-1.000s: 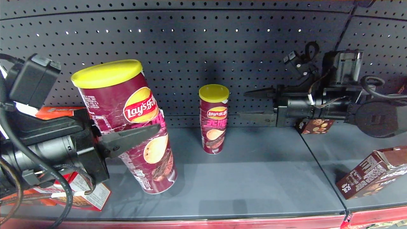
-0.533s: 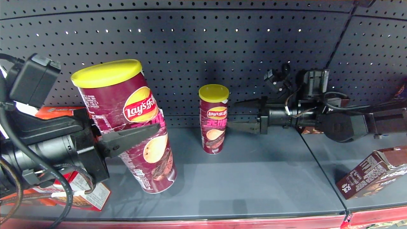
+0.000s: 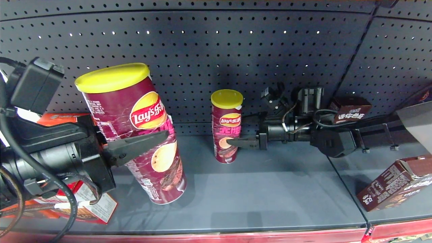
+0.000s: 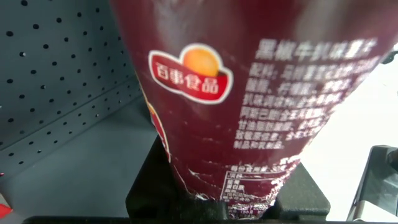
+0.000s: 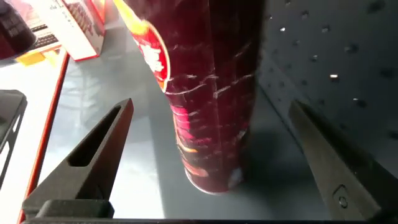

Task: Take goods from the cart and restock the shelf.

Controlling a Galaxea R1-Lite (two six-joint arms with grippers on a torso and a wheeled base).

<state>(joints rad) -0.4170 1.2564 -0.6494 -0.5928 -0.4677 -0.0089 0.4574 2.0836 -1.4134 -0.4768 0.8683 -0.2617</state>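
A big maroon chip can point(image 3: 135, 131) with a yellow lid leans at the shelf's left, its base down by the grey shelf board point(image 3: 270, 199). My left gripper point(image 3: 148, 130) is shut on its middle; the same can point(image 4: 249, 106) rises close up in the left wrist view. A second chip can point(image 3: 226, 126) stands upright near the pegboard. My right gripper point(image 3: 237, 131) reaches in from the right, open, one finger on each side of that can. In the right wrist view this can point(image 5: 211, 106) stands between the spread fingers point(image 5: 93, 162), with a gap on both sides.
Orange boxes point(image 3: 86, 207) lie at the shelf's left under my left arm. Brown boxes sit on the right: one point(image 3: 395, 184) near the front edge, one point(image 3: 349, 109) at the back. The dark pegboard point(image 3: 216, 50) closes the rear. A red strip point(image 3: 216, 236) marks the front edge.
My right arm has moved left and down along the shelf, so its open fingers now straddle the upright can. The left gripper and its can have hardly moved.
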